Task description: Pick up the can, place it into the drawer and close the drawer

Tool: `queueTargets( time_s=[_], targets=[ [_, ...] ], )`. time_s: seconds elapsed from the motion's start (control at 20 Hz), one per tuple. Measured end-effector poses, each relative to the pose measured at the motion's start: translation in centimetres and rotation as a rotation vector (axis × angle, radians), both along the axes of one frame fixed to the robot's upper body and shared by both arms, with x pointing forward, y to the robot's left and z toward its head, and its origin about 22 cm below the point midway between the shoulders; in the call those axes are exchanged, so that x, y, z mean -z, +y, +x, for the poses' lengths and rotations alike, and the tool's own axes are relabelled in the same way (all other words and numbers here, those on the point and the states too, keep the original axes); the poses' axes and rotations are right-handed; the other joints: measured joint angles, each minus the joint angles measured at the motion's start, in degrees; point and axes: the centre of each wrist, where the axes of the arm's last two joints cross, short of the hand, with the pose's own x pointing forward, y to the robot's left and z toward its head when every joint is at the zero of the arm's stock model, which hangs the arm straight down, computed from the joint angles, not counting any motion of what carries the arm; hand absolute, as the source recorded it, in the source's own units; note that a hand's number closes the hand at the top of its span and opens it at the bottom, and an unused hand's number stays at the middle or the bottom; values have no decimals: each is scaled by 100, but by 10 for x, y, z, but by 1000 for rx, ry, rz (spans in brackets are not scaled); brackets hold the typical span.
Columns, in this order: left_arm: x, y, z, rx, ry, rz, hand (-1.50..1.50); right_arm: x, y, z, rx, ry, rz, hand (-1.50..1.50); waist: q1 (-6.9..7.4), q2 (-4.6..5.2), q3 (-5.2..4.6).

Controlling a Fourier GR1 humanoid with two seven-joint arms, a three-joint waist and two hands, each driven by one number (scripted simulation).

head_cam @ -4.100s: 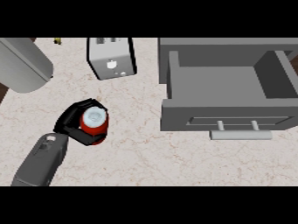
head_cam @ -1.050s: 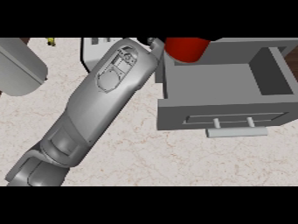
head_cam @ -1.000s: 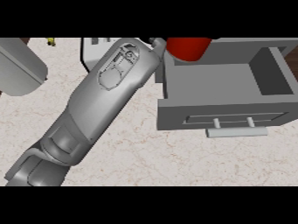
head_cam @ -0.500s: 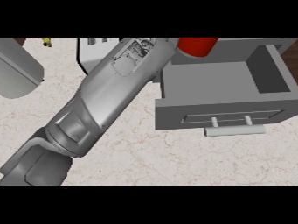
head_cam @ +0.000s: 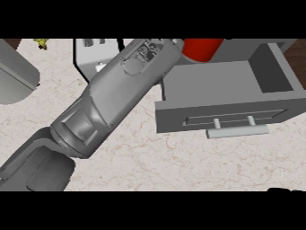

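If the can (head_cam: 202, 50) is let go here, it may strike the wall of the open drawer (head_cam: 181, 112) and tip over or land outside, because it hangs at the view's top edge over the rear left corner. The left forearm (head_cam: 115, 94) reaches slantwise across the counter (head_cam: 181, 161) to the can. The left hand is beyond the view's top edge, so I cannot tell the grip. The black speck at the lower right is perhaps the right hand (head_cam: 281, 190)

Kitchen: marbled counter (head_cam: 181, 161), toaster (head_cam: 89, 51), open grey drawer (head_cam: 221, 117).
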Motion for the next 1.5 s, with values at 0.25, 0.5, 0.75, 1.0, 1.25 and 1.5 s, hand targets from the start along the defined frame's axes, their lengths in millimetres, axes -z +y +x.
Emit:
queueTargets(
  time_s=[0.25, 0.5, 0.75, 1.0, 1.25, 1.5],
  targets=[
    [12, 1, 1, -33, -21, 29, 150, 0, -4, 6, -5, -5, -2, -150, -68, 16, 3],
    [30, 5, 2, -58, -33, 71, 150, -4, -3, 11, -13, -18, -2, -150, -152, 40, 3],
    [44, 10, 4, -69, -54, 111, -150, -3, 2, 15, -17, -19, -5, -150, -193, 58, 4],
    [48, 11, 5, -110, -49, 122, -150, -5, 4, 15, -26, -23, -13, -150, -244, 63, 3],
    [55, 13, 5, -162, -52, 114, -150, -10, 4, 14, -42, -34, -15, -150, -348, 83, 4],
    [60, 15, 5, -188, -58, 101, -150, -13, 3, 16, -40, -40, -23, -150, -310, 86, 2]
  ],
)
